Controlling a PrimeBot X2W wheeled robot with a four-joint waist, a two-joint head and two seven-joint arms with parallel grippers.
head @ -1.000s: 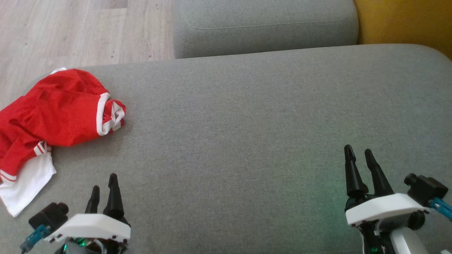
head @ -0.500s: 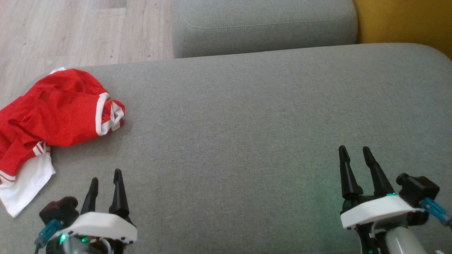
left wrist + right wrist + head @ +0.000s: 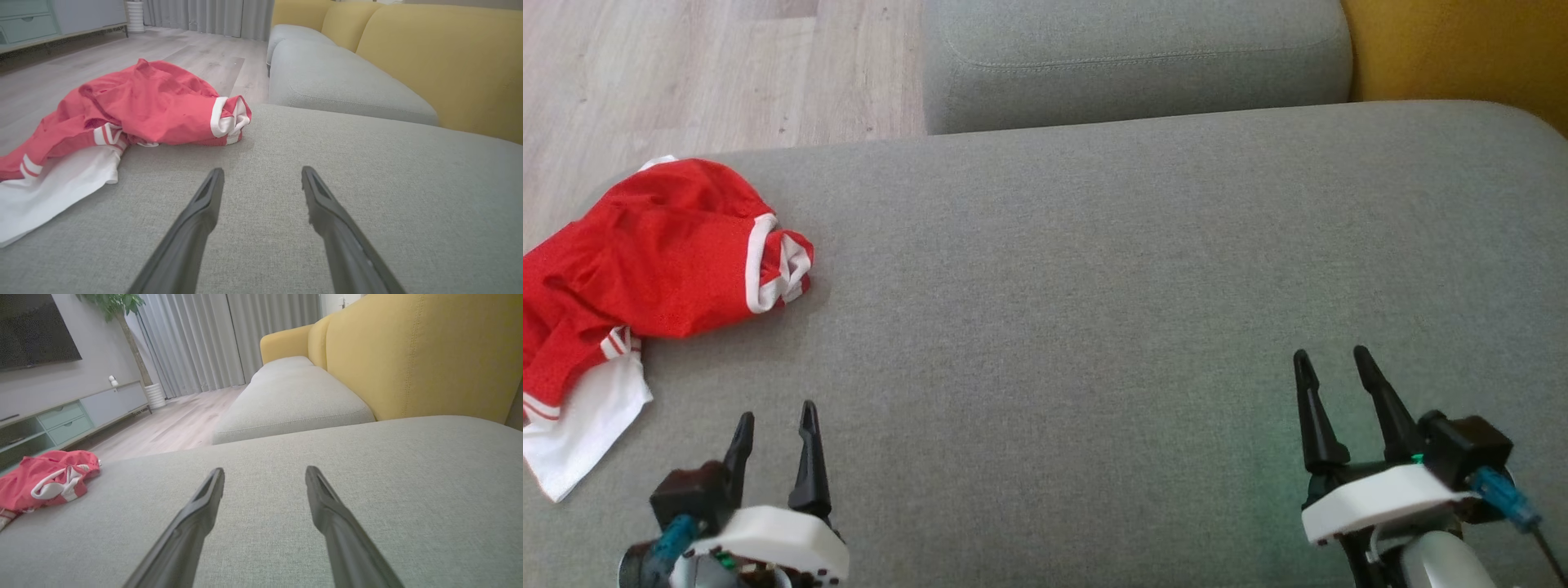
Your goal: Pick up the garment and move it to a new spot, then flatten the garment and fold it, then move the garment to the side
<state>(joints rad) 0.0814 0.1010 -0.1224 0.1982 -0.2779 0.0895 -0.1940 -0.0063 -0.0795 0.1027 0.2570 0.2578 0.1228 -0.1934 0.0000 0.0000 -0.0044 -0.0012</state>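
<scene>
The garment (image 3: pixel 645 269) is a crumpled red piece with white trim and a white panel, lying at the far left edge of the grey sofa cushion (image 3: pixel 1094 286). From the left wrist it appears up-left as the garment (image 3: pixel 135 106), and from the right wrist far left as the garment (image 3: pixel 45 479). My left gripper (image 3: pixel 774 416) hovers open over the cushion, below and right of the cloth, holding nothing. At the lower right, far from the cloth, my right gripper (image 3: pixel 1330 358) is open too, with bare cushion between its fingers.
A second grey seat cushion (image 3: pixel 1135 57) lies beyond the first, with the yellow backrest (image 3: pixel 1462 49) at the right. Wooden floor (image 3: pixel 686 73) drops off at the upper left. A low cabinet (image 3: pixel 69 416), potted plant (image 3: pixel 118 310) and curtains (image 3: pixel 220 339) stand farther off.
Both grippers have stayed near the bottom of the head view; the left shifted slightly right, the right slightly left. The garment has not moved.
</scene>
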